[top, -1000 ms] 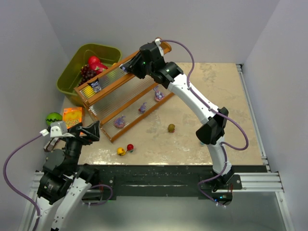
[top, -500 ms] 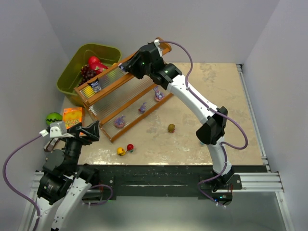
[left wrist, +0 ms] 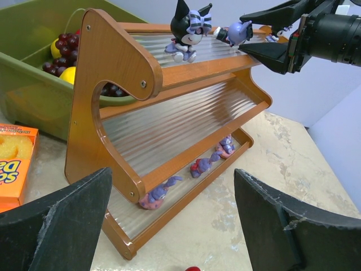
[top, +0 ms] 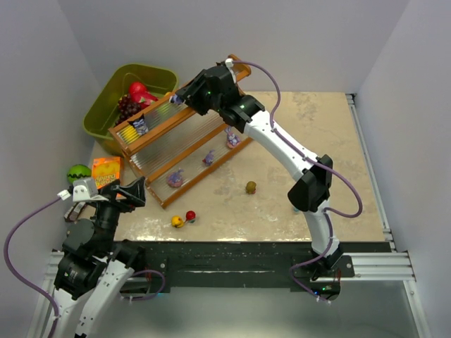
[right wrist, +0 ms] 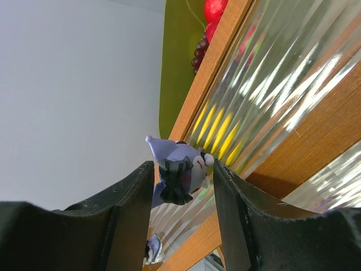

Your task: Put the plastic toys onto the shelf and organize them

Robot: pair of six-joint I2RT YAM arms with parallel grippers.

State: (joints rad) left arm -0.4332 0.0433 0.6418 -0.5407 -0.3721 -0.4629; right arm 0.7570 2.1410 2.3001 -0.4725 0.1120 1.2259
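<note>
Right tool (right wrist: 180, 170) is letting go of a purple toy (right wrist: 179, 162) at the shelf's (left wrist: 113, 62) top tier.
The right wrist view is showing the release close up; the left wrist view is showing a black toy (left wrist: 188, 29) standing on that tier, and the left tool (left wrist: 172, 189) gaping wide.

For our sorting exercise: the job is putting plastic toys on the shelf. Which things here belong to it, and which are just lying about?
Job: shelf; figurine being released by right end effector; dark figurine; purple bunnies; yellow toy; red toy; olive toy.
Lying about: green bin; grapes; green ball; orange box.
</note>
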